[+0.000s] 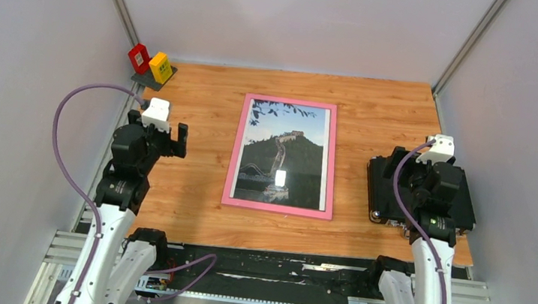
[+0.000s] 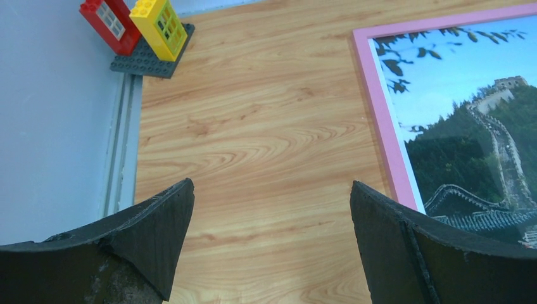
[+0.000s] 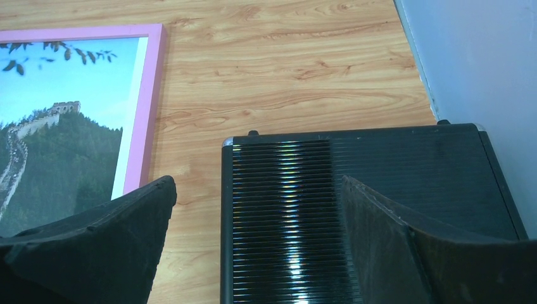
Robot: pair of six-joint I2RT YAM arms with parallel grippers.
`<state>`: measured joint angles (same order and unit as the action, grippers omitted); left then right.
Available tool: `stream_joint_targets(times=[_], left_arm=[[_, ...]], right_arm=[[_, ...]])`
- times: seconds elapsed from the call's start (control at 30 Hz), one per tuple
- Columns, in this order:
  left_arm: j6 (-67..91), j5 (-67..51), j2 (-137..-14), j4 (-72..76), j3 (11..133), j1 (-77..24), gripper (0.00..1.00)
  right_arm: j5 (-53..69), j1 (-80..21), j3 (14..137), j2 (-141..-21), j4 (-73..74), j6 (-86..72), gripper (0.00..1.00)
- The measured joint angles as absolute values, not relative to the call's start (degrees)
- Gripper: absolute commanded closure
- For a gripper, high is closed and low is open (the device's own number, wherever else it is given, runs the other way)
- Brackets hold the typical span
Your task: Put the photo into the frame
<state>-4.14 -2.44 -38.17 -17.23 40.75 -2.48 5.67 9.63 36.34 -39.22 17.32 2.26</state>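
Two grippers, both released, jaws spread wide with nothing between them.

1. The frame (image 1: 276,208): pink front up, flat on the wooden table (image 1: 192,212), long sides running away from the arm bases.
2. The photo (image 1: 285,150): inside the frame, filling it border to border, face up, showing the wall, green hills and blue sky. A bright glare spot sits low on it.
3. Left gripper (image 2: 271,182): left of the frame, clear of its left border, over bare wood.
4. Right gripper (image 3: 258,178): right of the frame, over the black case (image 3: 304,190).
5. Black case: right of the frame, apart from it, with a ribbed glossy top.
6. Red brick (image 1: 138,57) and yellow brick (image 1: 160,67): upright, side by side on a dark grey baseplate (image 2: 149,62). They stand beyond the frame's far-left corner, well apart from it.
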Motion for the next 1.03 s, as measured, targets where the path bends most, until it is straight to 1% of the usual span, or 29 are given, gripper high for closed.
stream_joint_targets(times=[1.03], left_arm=[[-4.91, -2.24, -37.21, -16.78, 40.01, -2.48, 0.00]], right_arm=[[6.17, 9.63, 35.53, -39.33, 17.32, 4.23, 0.00]])
